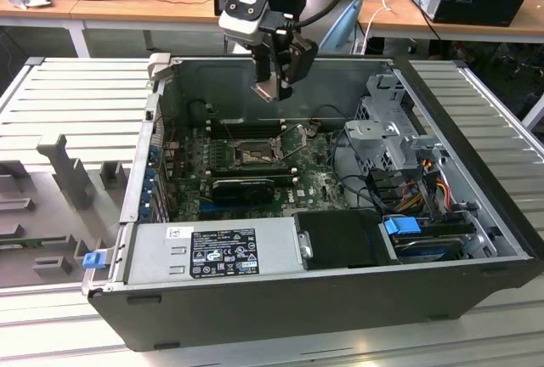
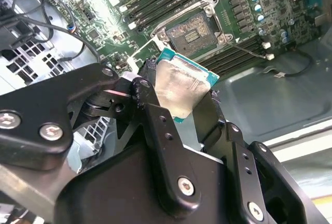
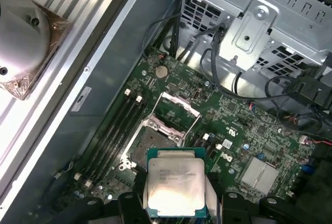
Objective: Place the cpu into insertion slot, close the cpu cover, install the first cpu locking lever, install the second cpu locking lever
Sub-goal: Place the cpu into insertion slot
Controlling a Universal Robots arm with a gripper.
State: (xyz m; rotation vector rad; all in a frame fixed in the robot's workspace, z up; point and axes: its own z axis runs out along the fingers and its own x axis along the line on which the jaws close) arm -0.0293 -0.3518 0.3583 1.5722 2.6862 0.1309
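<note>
I have the hand (image 1: 272, 89) shut on the small flat silvery square cpu (image 3: 175, 186), upper centre of the exterior view. The brownish-gold square insertion slot (image 1: 252, 157) lies below it in frame, slightly left.

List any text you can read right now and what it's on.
Nothing can be quoted:
On the cpu, clamped in the fingers: faint print lines, too blurred to read.
On the power supply label: print too small to read.
On the white sticker beside it: too small.
On the case wall sticker: unreadable.
</note>
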